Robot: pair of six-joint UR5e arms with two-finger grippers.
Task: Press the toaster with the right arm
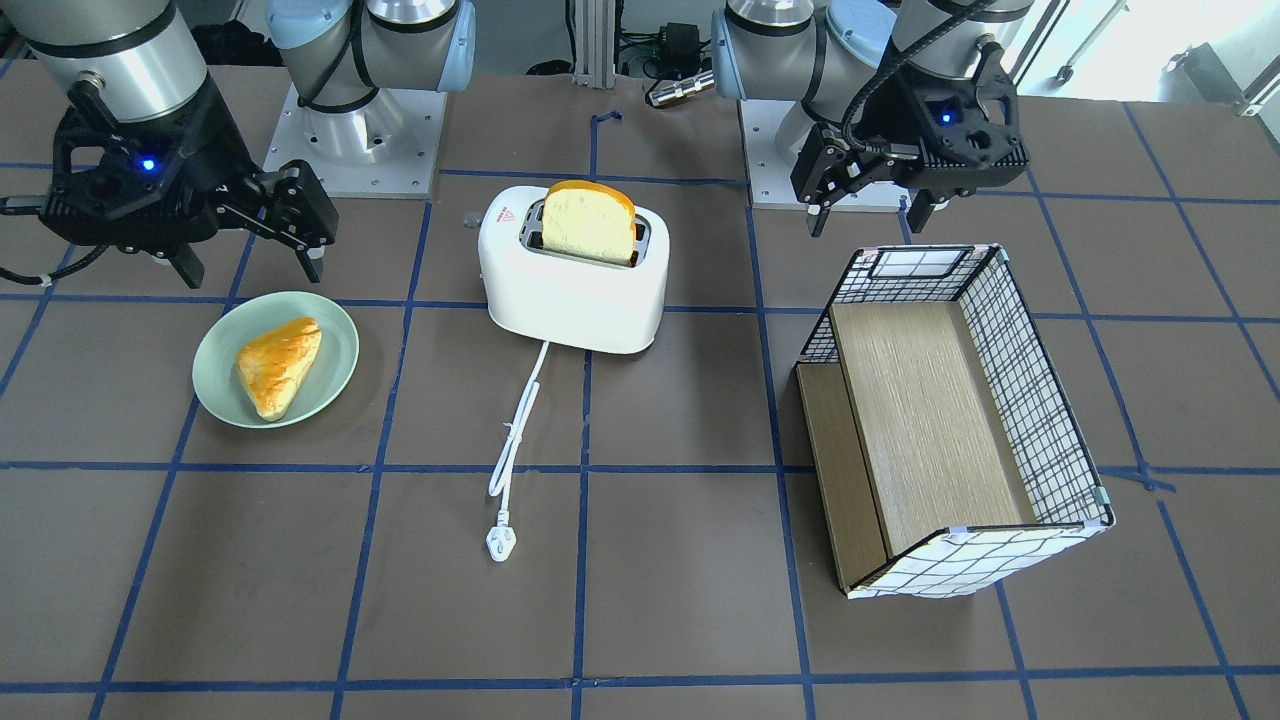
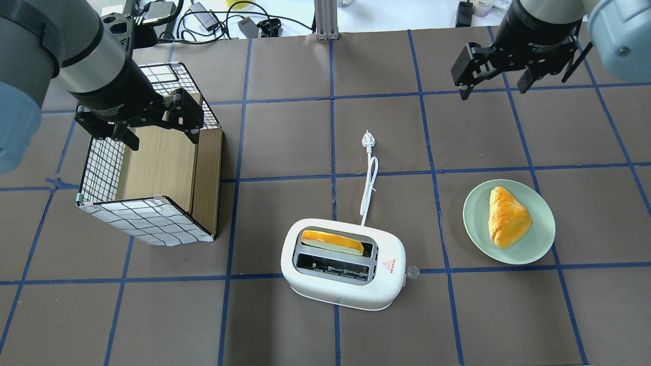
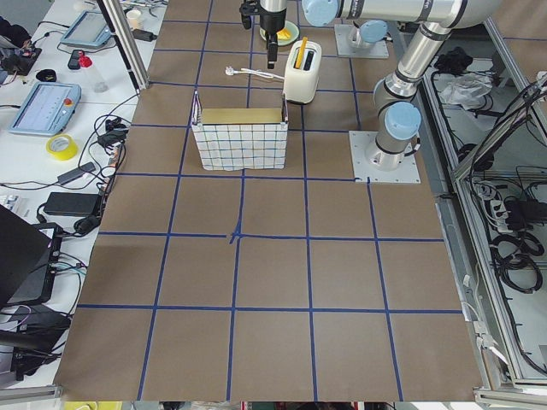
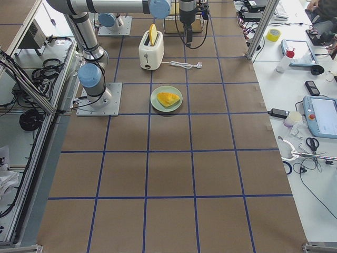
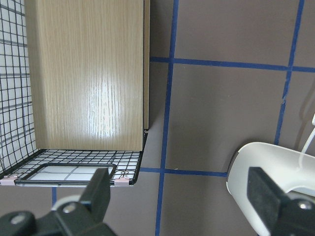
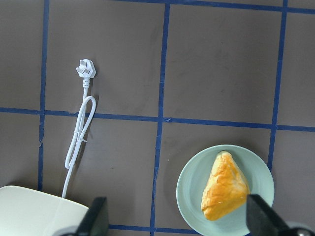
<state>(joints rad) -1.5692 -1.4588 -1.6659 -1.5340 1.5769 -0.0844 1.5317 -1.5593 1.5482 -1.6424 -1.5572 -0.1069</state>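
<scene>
Hovering apart from toaster (image 2: 344, 292), right pincer (image 2: 493, 90) (spread) points down.

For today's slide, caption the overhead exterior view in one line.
Toaster with one bread slice at centre; pastry on green plate right, checked basket left; left gripper and right gripper open.

**Item 1.** White rounded two-slot plastic toaster (image 2: 346, 284): upright at mid-desk (image 2: 285, 142), on the near side. Small red logo (image 2: 389, 266) on top, towards its right end; small round knob (image 2: 413, 272) on that end. The farther slot holds a slice of bread (image 2: 333, 242), standing well proud of the top; the nearer slot is empty. White cord (image 2: 368, 188) runs from the far side to a plug (image 2: 367, 140), lying loose.

**Item 2.** Silver right arm with light-blue joint caps (image 2: 544, 20): far right, pointing down. Black two-finger pincer (image 2: 493, 90) has its jaws spread, grips nothing, and is well apart from the toaster.
</scene>
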